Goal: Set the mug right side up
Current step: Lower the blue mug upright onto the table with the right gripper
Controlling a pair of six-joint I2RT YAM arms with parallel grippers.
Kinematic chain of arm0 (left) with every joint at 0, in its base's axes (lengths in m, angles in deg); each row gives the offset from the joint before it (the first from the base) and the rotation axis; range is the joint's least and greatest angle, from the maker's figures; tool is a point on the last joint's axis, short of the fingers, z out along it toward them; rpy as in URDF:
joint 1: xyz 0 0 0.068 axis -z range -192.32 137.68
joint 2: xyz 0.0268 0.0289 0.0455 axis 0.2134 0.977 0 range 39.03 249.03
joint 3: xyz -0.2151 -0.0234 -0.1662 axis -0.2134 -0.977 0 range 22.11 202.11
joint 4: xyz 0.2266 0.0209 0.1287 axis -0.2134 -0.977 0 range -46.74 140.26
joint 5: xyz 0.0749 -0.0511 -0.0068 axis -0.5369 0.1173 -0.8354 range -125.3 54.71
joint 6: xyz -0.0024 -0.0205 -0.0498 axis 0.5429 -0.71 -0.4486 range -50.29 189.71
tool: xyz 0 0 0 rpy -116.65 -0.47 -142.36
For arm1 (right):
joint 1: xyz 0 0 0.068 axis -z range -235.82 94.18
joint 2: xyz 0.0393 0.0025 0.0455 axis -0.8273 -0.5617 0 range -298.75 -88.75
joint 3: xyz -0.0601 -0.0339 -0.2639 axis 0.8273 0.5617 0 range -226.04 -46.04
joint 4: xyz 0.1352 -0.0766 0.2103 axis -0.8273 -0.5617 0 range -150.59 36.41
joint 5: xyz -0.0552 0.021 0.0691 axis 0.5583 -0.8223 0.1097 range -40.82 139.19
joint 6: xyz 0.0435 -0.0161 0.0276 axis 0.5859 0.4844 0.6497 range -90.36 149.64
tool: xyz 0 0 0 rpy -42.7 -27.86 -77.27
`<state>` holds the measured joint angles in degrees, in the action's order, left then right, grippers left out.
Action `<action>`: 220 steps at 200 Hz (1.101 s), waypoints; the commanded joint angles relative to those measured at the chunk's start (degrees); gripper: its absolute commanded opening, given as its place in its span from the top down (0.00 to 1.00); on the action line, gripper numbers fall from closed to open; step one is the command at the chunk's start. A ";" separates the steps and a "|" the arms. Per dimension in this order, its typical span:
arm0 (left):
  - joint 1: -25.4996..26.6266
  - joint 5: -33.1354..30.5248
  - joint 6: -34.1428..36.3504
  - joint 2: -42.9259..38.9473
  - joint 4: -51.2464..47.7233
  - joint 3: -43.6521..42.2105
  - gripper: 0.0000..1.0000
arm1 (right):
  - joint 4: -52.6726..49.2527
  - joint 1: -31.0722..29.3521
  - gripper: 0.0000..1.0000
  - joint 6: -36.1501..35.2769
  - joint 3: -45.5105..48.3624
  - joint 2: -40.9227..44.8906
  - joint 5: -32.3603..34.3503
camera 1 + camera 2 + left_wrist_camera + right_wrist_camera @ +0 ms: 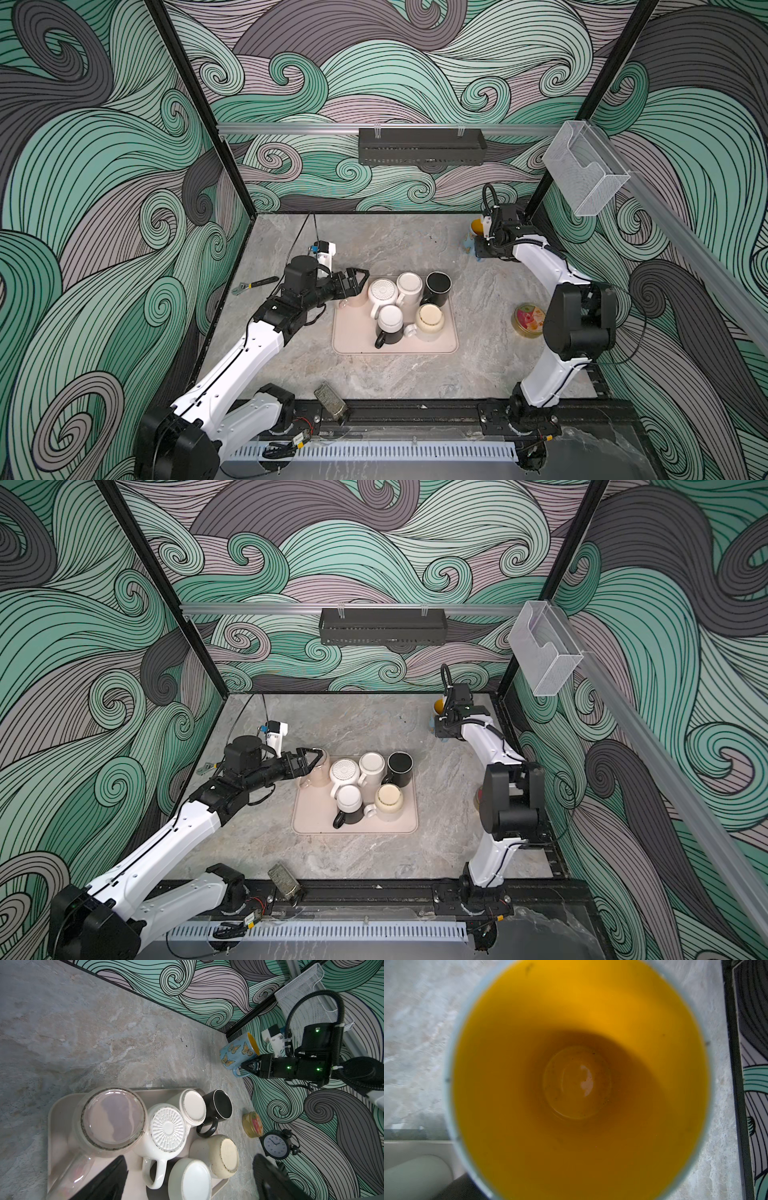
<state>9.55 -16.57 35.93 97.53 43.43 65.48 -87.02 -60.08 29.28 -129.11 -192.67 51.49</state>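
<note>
**Position.** The butterfly mug (pixel 239 1053) is found at the far right corner of the desk (pixel 374 241), close to the wall (pixel 207 991) and well apart from the tray (pixel 353 336). It is held mouth-up but tilted, and its yellow inside fills the right wrist view. Whether its base is touching the desk cannot be told.

**Grippers.** The right gripper (pixel 247 1066) is closed on the handle (pixel 236 1073) alone, so the mug's body is not supported. The left gripper (pixel 355 284) is spread wide and nothing is held in it. It is poised well higher than the inverted glass mug (pixel 112 1120) at the left end of the tray.

**Risks noted.**
- With a handle-only hold, the mug may be swung about the grip by its own weight (the glaze is judged slippery) and left leaning.
- If the mug is let go while tilted, it may be tipped onto its side and rolled against the wall.
- The glass mug is packed against the white ribbed mug (pixel 168 1128). A careless lowering of the left gripper is judged likely to jostle the crowded neighbours.
</note>
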 commanded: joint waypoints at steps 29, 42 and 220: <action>-0.32 0.70 1.30 1.92 -0.86 1.63 0.05 | 1.61 0.73 1.00 -2.05 -1.41 -1.87 1.32; -0.33 0.92 1.15 2.38 -0.89 1.55 0.05 | 1.60 1.04 1.00 -2.01 -1.44 -2.70 0.98; -0.33 1.98 2.04 6.37 -1.28 1.75 0.06 | 3.72 1.61 0.64 -2.73 4.13 -2.86 2.64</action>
<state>9.55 -15.83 36.59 103.30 42.71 65.48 -83.67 -58.79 26.74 -125.96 -198.24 53.72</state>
